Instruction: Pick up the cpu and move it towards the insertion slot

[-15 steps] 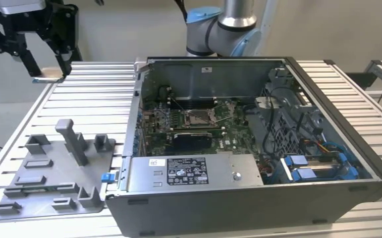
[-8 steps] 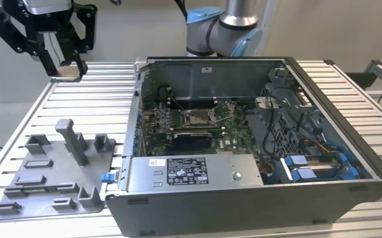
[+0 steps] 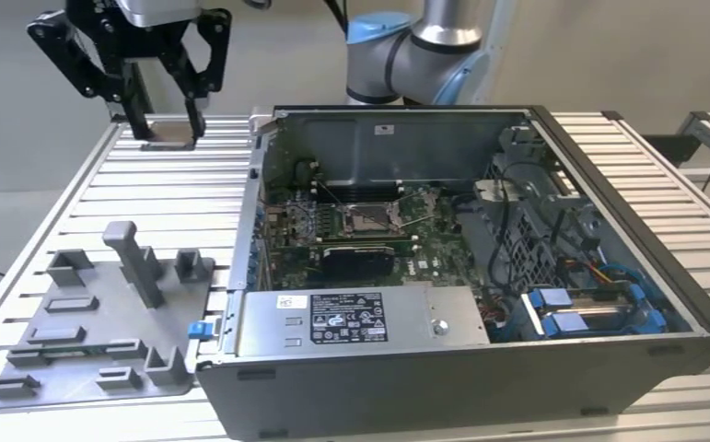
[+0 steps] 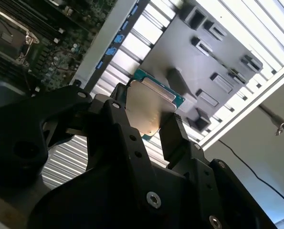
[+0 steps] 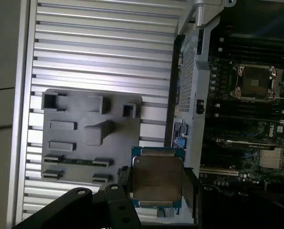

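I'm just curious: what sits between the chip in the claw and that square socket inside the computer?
In the exterior view, the computer case's side wall and some green motherboard separate the cpu from the insertion slot.

Satin metal cpu, matt plastic tray

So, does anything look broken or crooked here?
Nothing stands out. The cpu sits squarely in the end effector above the table, the grey tray lies flat, and the insertion slot looks intact.
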`<state>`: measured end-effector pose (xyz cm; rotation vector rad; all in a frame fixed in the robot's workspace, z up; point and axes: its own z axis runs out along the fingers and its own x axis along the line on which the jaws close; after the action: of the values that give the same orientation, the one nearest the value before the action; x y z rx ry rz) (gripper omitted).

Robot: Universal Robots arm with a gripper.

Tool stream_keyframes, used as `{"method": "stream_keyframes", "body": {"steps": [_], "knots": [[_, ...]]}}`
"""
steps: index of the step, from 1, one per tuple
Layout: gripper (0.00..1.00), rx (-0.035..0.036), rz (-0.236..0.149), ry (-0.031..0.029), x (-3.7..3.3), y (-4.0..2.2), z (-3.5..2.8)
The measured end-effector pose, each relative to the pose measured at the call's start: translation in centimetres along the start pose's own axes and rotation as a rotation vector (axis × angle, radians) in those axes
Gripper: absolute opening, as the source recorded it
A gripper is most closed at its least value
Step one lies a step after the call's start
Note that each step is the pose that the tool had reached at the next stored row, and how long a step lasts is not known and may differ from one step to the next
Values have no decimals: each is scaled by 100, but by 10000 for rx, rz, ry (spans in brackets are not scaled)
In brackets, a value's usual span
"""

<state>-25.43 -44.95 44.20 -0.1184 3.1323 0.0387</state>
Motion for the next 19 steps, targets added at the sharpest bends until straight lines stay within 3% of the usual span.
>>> {"method": "stream_keyframes", "body": {"steps": [19], "knots": [[0,1,-32,1,-740,12,21]]}}
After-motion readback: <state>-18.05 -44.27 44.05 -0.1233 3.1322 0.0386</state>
